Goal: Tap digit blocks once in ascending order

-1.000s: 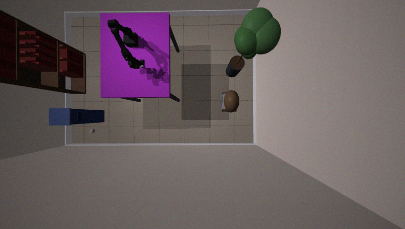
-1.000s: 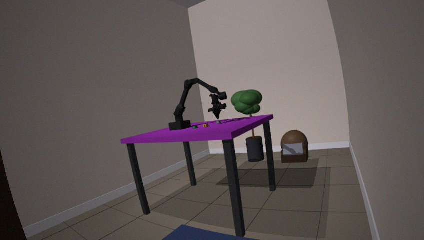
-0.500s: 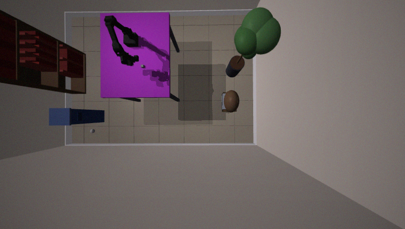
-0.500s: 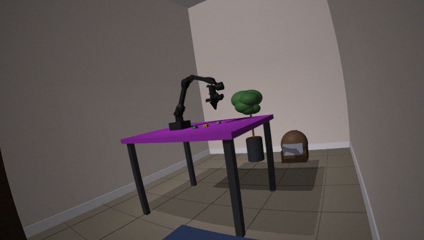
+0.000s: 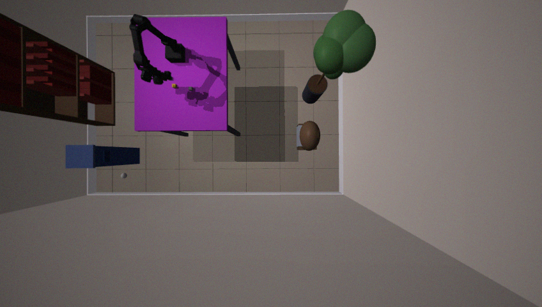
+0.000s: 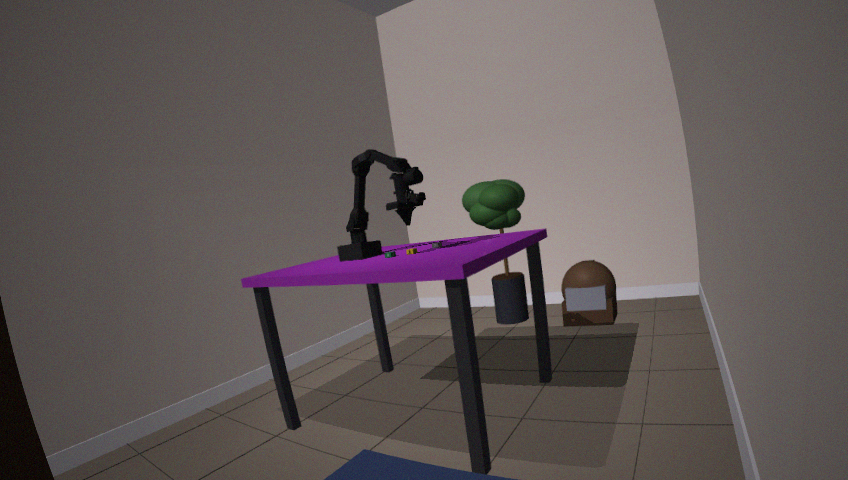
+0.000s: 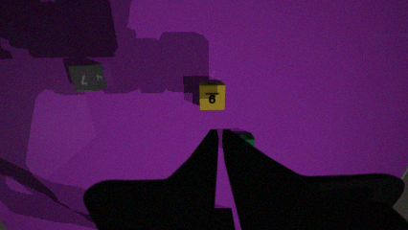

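Note:
My gripper [image 5: 170,78] [image 6: 408,223] [image 7: 219,135] is shut and empty, raised above the table. A yellow block [image 5: 174,86] [image 6: 411,251] [image 7: 212,98] lies just beyond the fingertips in the wrist view. Its top shows a 6-like digit with a bar above it, which reads as an underlined 9 if upside down. A grey block [image 5: 190,88] [image 6: 437,245] [image 7: 87,78] lies in shadow at the wrist view's left, with what looks like an upside-down 7. A green block [image 6: 390,254] [image 7: 249,139] is mostly hidden behind the right finger; its digit cannot be read.
The blocks rest on the purple table [image 5: 159,114] [image 6: 357,276]. The arm's black base [image 5: 174,54] [image 6: 358,251] stands on it near the green block. A bookshelf, a blue cabinet, a potted plant and a brown object stand off the table.

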You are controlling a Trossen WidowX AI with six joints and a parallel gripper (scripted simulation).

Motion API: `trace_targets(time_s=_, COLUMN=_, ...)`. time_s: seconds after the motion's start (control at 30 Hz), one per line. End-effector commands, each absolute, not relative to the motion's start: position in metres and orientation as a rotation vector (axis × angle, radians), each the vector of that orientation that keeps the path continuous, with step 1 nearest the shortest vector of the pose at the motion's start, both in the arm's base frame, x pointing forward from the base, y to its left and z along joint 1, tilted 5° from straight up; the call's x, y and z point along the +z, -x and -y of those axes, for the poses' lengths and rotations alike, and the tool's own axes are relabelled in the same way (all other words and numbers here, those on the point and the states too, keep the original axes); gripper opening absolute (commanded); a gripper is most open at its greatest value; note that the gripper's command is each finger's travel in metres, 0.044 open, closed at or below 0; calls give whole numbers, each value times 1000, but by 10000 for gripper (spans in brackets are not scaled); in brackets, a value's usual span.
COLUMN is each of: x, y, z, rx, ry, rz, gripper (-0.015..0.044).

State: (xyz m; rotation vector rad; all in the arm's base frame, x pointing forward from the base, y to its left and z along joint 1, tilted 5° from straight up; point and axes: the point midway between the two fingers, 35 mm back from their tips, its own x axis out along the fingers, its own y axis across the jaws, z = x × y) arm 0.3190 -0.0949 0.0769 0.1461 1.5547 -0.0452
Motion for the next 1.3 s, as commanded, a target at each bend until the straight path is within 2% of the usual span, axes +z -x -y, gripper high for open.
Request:
trace_targets(time_s=0.0, x=30, y=-315, z=91, rx=-33, ry=-146, rz=-1576, gripper=20)
trace_targets(time_s=0.1, x=7, y=-313, z=89, rx=-33, ry=-146, rz=-1576, gripper=20)
trace_targets(time_s=0.97, x=-23, y=-312, z=86, rx=-33, ry=-147, rz=-1576, gripper=20)
trace_targets(time_s=1.13, x=-23, y=-312, z=86, rx=-33, ry=-147, rz=-1576, gripper=20)
trace_targets(time_s=1.27, x=7, y=-313, z=89, rx=-33, ry=-146, rz=-1576, gripper=20)
